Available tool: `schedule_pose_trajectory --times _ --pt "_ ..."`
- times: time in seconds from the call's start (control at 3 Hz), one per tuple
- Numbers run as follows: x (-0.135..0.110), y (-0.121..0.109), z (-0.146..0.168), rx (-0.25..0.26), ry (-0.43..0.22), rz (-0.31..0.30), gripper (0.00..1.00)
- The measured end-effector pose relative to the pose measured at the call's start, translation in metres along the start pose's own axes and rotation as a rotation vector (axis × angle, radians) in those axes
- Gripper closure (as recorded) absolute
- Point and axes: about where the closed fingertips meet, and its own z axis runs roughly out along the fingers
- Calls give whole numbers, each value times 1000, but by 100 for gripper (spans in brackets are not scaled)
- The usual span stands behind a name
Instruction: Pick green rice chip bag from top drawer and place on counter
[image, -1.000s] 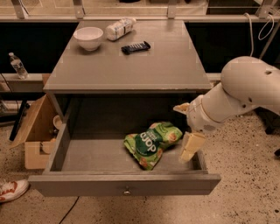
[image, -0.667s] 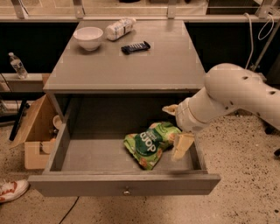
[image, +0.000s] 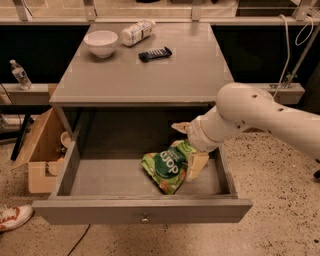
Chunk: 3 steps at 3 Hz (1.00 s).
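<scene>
Top drawer (image: 102, 179) was pulled fully out from under the table (image: 150, 75), with the knob (image: 145, 218) on its front panel. The green rice chip bag (image: 167, 169) lay flat and crinkled on the drawer floor, right of centre and nearer the front, logo side up.

The gripper (image: 188, 146) was down inside the drawer at the right side, on the end of the white arm (image: 260, 112), which came in from the right. The fingers (image: 196, 166) were spread wide and grasping nothing. One finger pointed left, behind the bag's upper right corner. The other hung down just beside the bag's right edge, at or very near it; contact could not be told. The bag's upper right end sat roughly between the two fingers, and most of the bag lay left of the gripper.

On the table, at the far left, sat a white bowl (image: 101, 42). A bottle (image: 136, 31) lay on its side near it, and a dark wrapped bar (image: 155, 54) lay nearer the middle. A cardboard box (image: 40, 150) stood on the floor left of the drawer.
</scene>
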Motion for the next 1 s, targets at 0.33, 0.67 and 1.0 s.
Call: schedule_pose_trajectory --times 0.33,0.67,1.0 --pt "0 -3 24 9 23 -56 0" --pt "4 -2 50 5 72 -103 0" --pt "13 -2 64 1 106 -115 0"
